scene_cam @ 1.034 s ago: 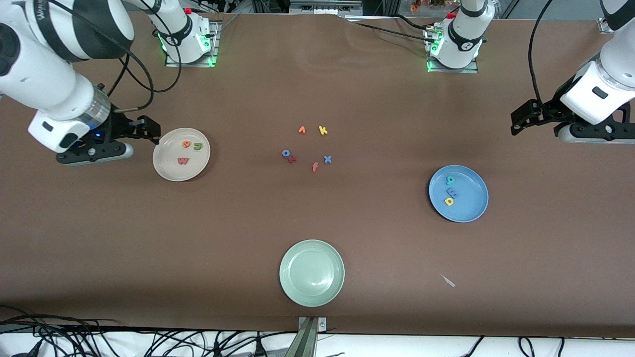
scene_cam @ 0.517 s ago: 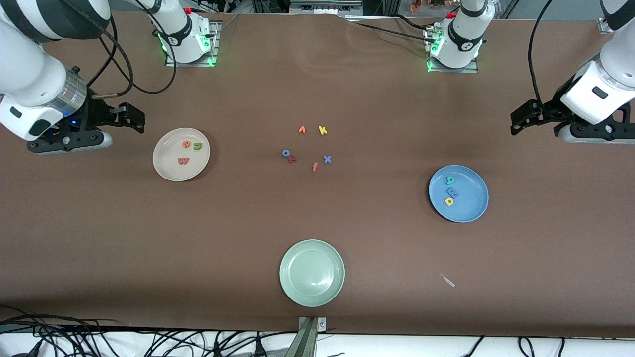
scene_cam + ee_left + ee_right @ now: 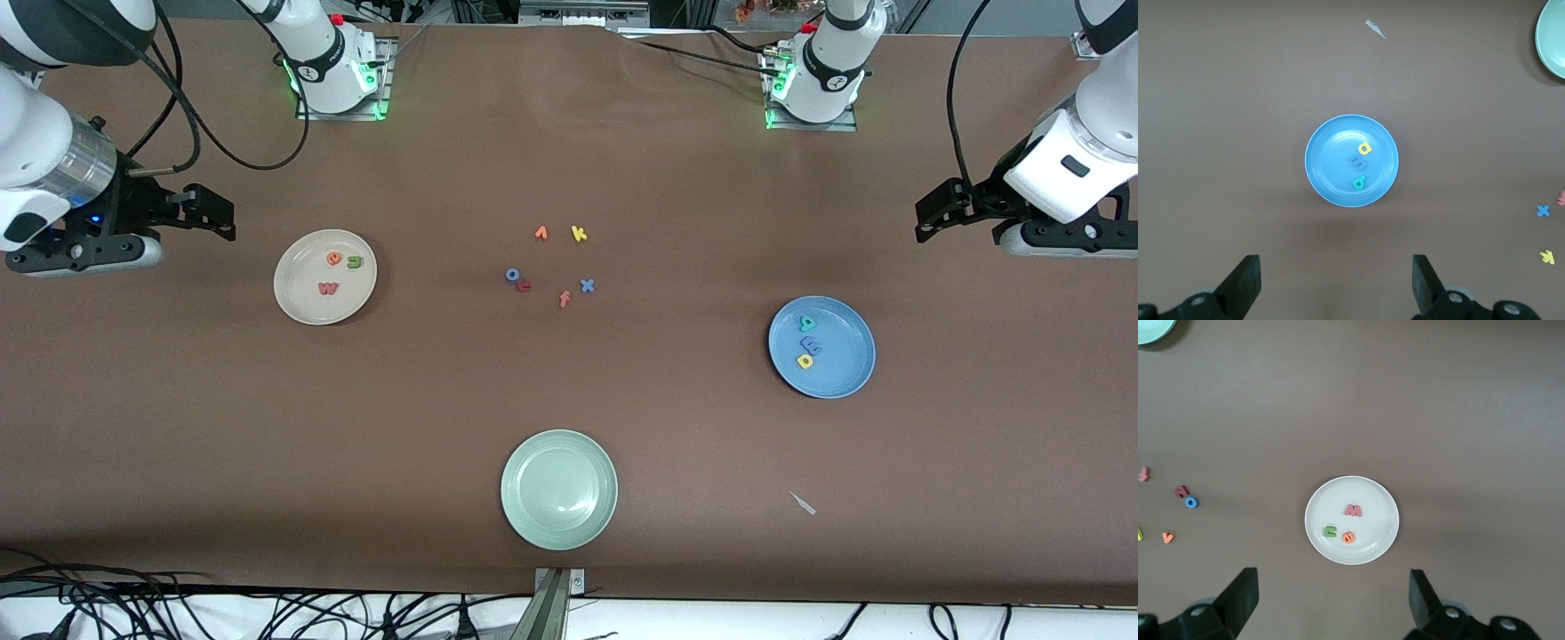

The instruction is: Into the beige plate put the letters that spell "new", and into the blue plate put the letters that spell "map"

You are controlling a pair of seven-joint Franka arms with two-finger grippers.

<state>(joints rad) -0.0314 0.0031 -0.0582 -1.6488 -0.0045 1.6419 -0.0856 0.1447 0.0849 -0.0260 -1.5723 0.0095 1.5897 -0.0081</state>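
Note:
The beige plate [image 3: 293, 298] lies toward the right arm's end of the table and holds a green n [image 3: 355, 261], an orange e [image 3: 334, 258] and a pinkish-red w [image 3: 328, 288]. The blue plate [image 3: 849, 351] lies toward the left arm's end with a teal letter [image 3: 807, 323], a blue m [image 3: 810, 343] and a yellow letter [image 3: 805, 361] in it. My right gripper [image 3: 218, 218] hangs open and empty beside the beige plate [image 3: 1375, 533], over bare table. My left gripper [image 3: 929, 213] waits open and empty, apart from the blue plate [image 3: 1331, 180].
A pale green plate [image 3: 558, 489] sits near the front edge. Loose letters lie mid-table: orange v [image 3: 540, 233], yellow k [image 3: 579, 234], blue o [image 3: 513, 275], pink f [image 3: 564, 299], blue x [image 3: 587, 285]. A small pale scrap [image 3: 803, 503] lies nearer the camera than the blue plate.
My right arm has drawn back from the beige plate toward its own end of the table, still open. The left arm and all letters have stayed put.

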